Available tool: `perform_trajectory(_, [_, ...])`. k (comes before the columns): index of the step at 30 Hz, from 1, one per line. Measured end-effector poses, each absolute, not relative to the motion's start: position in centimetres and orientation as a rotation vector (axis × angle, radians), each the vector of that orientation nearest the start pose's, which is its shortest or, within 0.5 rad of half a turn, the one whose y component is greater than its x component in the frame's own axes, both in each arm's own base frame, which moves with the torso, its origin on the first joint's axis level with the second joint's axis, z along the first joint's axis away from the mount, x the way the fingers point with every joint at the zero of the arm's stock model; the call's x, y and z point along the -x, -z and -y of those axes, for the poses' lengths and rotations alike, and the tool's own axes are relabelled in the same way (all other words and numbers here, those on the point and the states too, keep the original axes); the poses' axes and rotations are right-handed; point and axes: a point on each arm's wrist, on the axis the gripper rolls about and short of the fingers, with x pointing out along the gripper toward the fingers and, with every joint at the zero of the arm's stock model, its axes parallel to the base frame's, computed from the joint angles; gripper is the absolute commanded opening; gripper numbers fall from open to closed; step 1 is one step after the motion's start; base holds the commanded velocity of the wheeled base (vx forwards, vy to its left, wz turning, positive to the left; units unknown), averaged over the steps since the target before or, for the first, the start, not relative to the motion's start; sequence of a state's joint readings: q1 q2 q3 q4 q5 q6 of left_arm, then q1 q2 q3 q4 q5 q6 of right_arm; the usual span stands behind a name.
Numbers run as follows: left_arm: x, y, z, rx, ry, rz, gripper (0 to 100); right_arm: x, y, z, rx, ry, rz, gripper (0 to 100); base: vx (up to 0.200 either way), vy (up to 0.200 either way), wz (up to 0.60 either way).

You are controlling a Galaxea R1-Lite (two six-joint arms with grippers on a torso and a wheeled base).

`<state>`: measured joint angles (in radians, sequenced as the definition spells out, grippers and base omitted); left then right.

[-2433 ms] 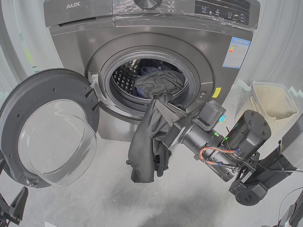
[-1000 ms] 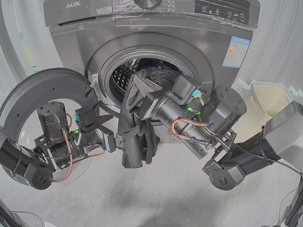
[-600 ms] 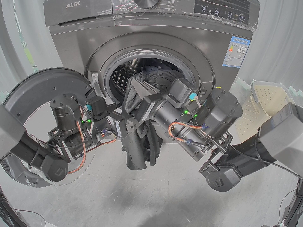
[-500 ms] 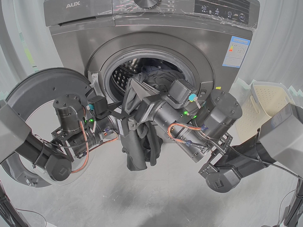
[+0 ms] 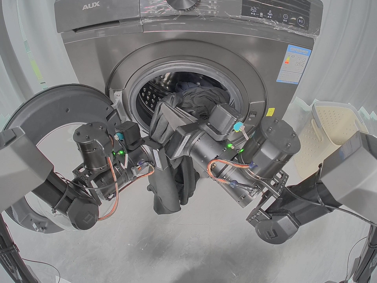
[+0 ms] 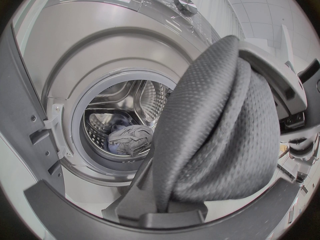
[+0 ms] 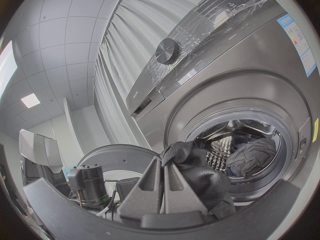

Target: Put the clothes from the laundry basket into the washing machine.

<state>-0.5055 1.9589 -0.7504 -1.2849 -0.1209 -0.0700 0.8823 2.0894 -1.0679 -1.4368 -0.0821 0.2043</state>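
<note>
The grey front-loading washing machine (image 5: 188,48) stands at the far side, its round porthole open. Its door (image 5: 59,103) is swung out to the left, with the clear bowl of the window facing the near side. Low at the right, just beside the machine's corner, sits the cream laundry basket (image 5: 333,126), its perforated wall in sight.

A long dark mesh garment (image 5: 165,189) hangs in front of the porthole's lower left rim. Its top is bunched at the drum mouth and its tail dangles above the floor (image 5: 176,248). Inside the drum lies a heap of dark clothes (image 5: 200,99), seen also from the left wrist (image 6: 130,139) and the right wrist (image 7: 250,157).

The right end effector (image 5: 167,109) reaches in from the right, closed tight on the garment's upper fold at the porthole rim. The right wrist view shows its two fingers (image 7: 180,187) pressed together with cloth pinched between them. The left end effector (image 5: 163,156) comes from the left and meets the hanging part lower down. Cloth fills it in the left wrist view (image 6: 213,134), and it is clamped on the garment
</note>
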Motion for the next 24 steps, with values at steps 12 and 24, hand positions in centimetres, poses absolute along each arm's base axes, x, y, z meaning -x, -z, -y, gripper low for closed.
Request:
perform_trajectory(12, [-29.7,-14.7,17.4,0.096,0.625,0.063,0,-24.9,-17.8,-30.1,-0.374,-0.825,0.266,0,0.000,0.000,0.00])
perform_trajectory(24, [-29.5,-15.7,17.1,0.130,0.603,0.086,0,-22.5,-16.2,-27.2,-0.300,-0.816,0.149,0,0.000,0.000,0.00])
